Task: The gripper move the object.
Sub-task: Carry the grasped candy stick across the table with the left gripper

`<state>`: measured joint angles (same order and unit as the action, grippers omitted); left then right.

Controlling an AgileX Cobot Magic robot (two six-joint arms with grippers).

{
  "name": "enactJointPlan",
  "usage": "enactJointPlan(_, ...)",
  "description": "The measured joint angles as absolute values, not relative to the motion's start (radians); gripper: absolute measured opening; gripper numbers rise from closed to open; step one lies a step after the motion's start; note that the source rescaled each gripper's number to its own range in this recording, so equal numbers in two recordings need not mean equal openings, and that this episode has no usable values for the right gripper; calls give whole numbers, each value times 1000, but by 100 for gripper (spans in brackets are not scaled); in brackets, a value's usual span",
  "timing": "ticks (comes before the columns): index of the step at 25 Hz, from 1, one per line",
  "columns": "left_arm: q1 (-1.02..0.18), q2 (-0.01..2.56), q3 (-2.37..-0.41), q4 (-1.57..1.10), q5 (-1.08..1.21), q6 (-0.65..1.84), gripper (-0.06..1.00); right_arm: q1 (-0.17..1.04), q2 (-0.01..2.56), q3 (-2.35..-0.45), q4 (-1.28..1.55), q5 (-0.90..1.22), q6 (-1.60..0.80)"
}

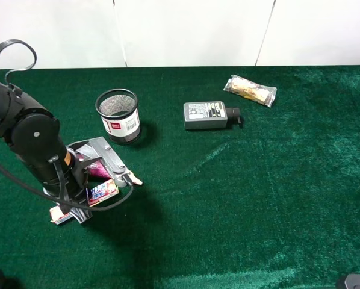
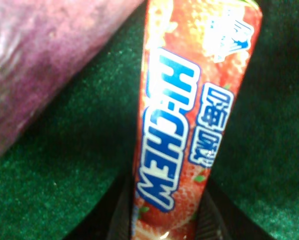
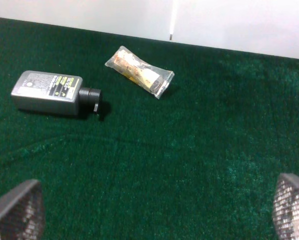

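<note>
The object is a slim candy roll (image 2: 189, 125) with a red wrapper and blue-and-white print. It fills the left wrist view, lying on the green cloth. My left gripper (image 2: 164, 225) is shut on it, with a dark finger pressed against each side. In the high view the left gripper (image 1: 83, 198) is low over the table at the left, and the candy roll (image 1: 103, 191) pokes out from under the black arm. The purple eggplant (image 2: 34, 65) lies right beside the roll. My right gripper (image 3: 154, 220) is open and empty, far from the roll.
A black mesh pen cup (image 1: 118, 115) stands behind the left gripper. A grey bottle lies mid-table. A clear-wrapped tan snack packet (image 1: 250, 90) lies at the back right. A white wall borders the table's far edge.
</note>
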<state>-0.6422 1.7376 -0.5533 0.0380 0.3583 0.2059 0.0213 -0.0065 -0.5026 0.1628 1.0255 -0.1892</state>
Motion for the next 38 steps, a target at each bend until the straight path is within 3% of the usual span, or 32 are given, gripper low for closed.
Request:
enactJointPlan(9, -695, 1738, -616, 38, 505, 206, 1, 21, -6, -503, 163, 1025, -189)
enactJointPlan(16, -772, 1738, -823, 38, 783, 194, 1, 21, -6, -503, 163, 1025, -189)
enactJointPlan(27, -842, 1871, -1307, 57, 1160, 188, 1, 21, -6, -503, 163, 1025, -188)
enactJointPlan(38, -943, 2183, -1877, 28, 1160, 248, 1, 21, -6, -503, 165, 1025, -188)
